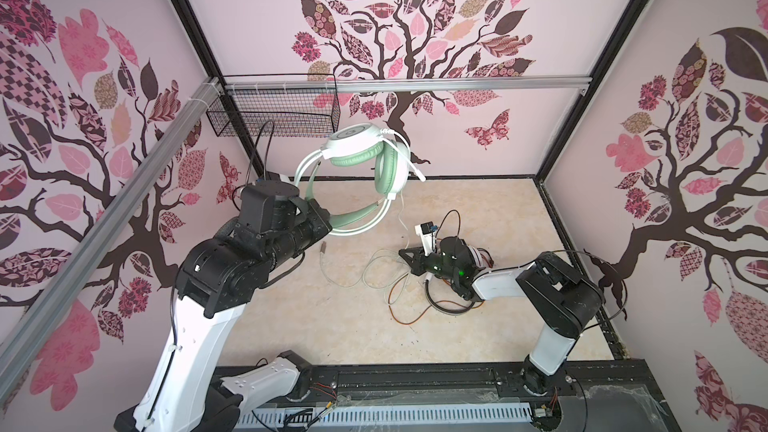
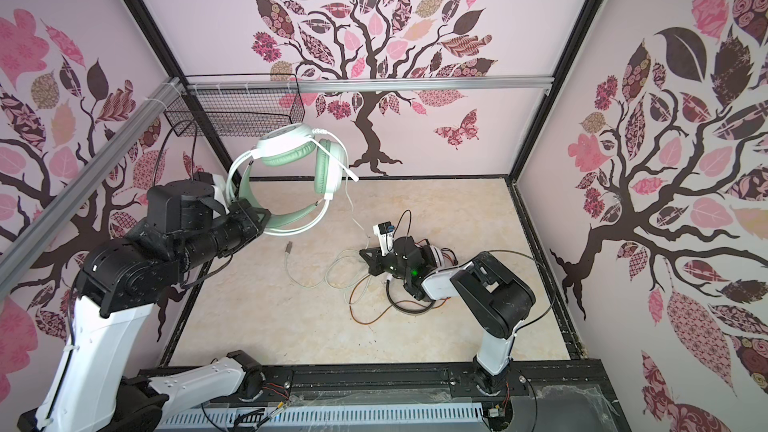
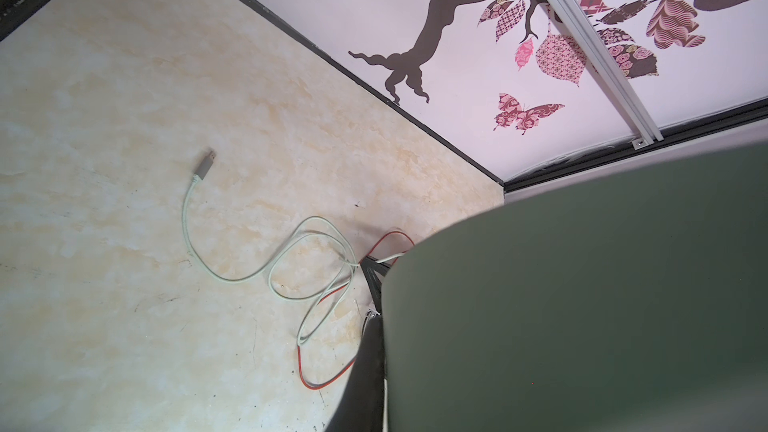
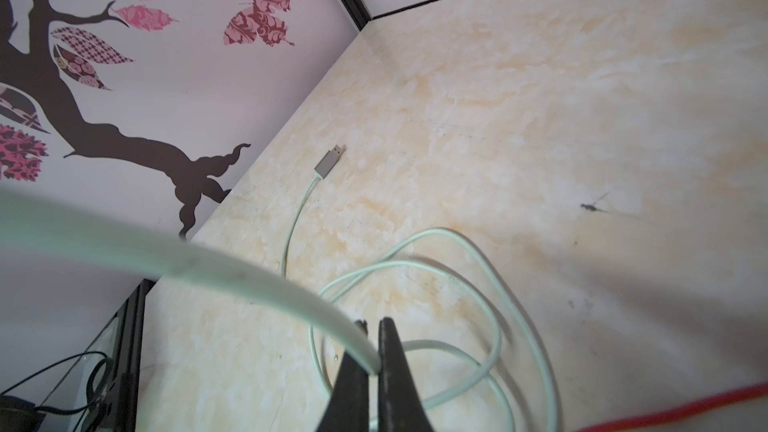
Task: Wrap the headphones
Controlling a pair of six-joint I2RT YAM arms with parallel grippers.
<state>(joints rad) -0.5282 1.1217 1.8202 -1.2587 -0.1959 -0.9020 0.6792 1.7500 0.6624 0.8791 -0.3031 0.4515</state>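
My left gripper (image 1: 328, 222) (image 2: 264, 218) is shut on the padded headband of the mint-green headphones (image 1: 365, 160) (image 2: 299, 151) and holds them high above the table's back left. That headband (image 3: 582, 284) fills much of the left wrist view. Their pale green cord (image 1: 374, 268) (image 2: 332, 272) (image 3: 232, 278) hangs down and loops on the table, ending in a grey plug (image 1: 323, 247) (image 4: 330, 162). My right gripper (image 1: 405, 253) (image 2: 365, 253) (image 4: 372, 342) sits low, shut on this cord (image 4: 249, 280). The white-and-black headphones (image 1: 478, 259) (image 2: 434, 257) lie under the right wrist, mostly hidden, with their orange-red cord (image 1: 411, 320) (image 2: 374, 322) beside them.
A black wire basket (image 1: 282, 114) (image 2: 241, 114) hangs at the back left corner under the aluminium rail (image 1: 415, 86). Patterned walls close in three sides. The two cords cross each other on the beige table (image 1: 332, 326).
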